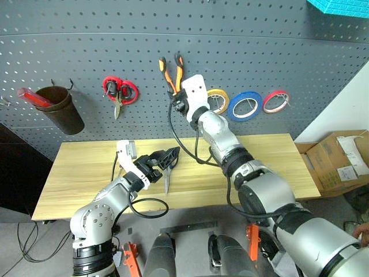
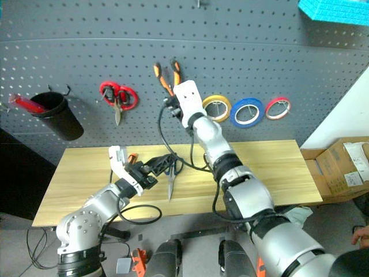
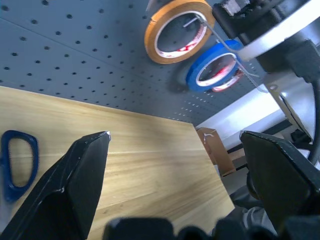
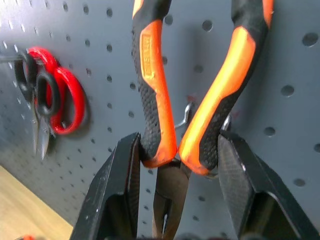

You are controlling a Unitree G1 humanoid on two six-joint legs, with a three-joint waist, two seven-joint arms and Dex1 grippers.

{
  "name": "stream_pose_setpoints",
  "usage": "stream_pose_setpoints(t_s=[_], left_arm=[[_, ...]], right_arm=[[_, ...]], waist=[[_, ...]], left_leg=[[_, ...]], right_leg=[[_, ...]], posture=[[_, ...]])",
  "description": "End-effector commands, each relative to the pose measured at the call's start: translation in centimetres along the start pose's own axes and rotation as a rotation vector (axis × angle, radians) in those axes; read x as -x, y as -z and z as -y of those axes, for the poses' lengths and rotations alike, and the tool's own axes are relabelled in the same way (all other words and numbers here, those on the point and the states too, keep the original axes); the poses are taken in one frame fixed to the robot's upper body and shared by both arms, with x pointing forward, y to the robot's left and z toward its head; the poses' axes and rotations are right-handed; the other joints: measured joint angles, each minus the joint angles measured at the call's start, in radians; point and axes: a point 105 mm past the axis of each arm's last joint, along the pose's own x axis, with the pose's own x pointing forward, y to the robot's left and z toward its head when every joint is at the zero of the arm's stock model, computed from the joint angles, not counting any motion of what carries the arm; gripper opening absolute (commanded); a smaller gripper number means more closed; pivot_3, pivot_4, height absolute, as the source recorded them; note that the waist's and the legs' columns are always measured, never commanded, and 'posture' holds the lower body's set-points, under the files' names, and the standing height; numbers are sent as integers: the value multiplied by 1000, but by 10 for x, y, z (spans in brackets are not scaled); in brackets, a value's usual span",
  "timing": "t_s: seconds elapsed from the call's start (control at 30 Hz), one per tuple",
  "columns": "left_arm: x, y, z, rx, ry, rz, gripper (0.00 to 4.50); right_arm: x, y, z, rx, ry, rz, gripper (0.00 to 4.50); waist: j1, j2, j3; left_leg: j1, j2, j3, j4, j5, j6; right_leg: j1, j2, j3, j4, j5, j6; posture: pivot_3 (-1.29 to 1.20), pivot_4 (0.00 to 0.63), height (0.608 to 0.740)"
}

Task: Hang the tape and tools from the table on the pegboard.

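The right pincer (image 4: 177,192) pinches the pliers (image 4: 192,85) at a pegboard (image 1: 69,34) hook; released off-hook, they would fall. The left pincer (image 3: 175,175) hangs spread.

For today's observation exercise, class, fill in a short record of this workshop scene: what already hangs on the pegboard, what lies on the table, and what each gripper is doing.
On pegboard: yellow roll, blue tape, red roll, red-handled scissors, brown cup
Pliers: handles up, at a metal hook on the pegboard
Right gripper: shut on the pliers
On table: dark-handled scissors
Left gripper: open, above the scissors, holding nothing
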Motion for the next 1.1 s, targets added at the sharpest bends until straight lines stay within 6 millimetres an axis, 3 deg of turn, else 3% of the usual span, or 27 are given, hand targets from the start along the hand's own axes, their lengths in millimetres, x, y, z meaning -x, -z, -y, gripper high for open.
stream_pose_setpoints(t_s=[0.03,0.13,0.4,0.5,0.63,0.83,1.1], left_arm=[[-2,-10,8,-23,34,37,4500],[-3,-11,9,-24,42,33,4500],[-7,-11,9,-25,55,28,4500],[-8,-10,9,-26,57,28,4500],[-8,-10,8,-27,56,30,4500],[-6,-10,9,-26,55,33,4500],[-6,-9,12,-25,61,28,4500]], right_arm=[[5,13,1,9,-1,-42,1774],[4,5,8,10,22,-18,1774],[5,-83,22,81,116,372,1774],[11,-101,17,114,147,477,1774],[11,-99,10,122,161,485,1774],[-4,-84,20,110,181,344,1774],[-7,-73,27,154,201,290,1774]], waist=[[4,0,-1],[7,0,-1],[6,0,-1],[5,0,-1],[4,0,-1],[5,0,-1],[7,0,-1]], left_leg=[[0,0,0,0,0,0],[0,0,1,0,0,0],[-1,0,1,0,0,0],[-1,0,1,-1,0,0],[-1,0,1,-1,0,0],[-1,0,1,0,0,0],[-1,0,2,-1,0,0]], right_leg=[[0,0,0,0,0,0],[0,0,0,-1,0,0],[-1,0,1,-1,0,0],[-1,0,1,-1,0,0],[-1,0,1,-1,0,0],[-1,0,1,0,1,-1],[-1,0,1,-1,2,-3]], posture=[[239,145,740],[230,144,740],[224,136,740],[225,136,740],[233,134,740],[237,135,740],[245,137,740]])
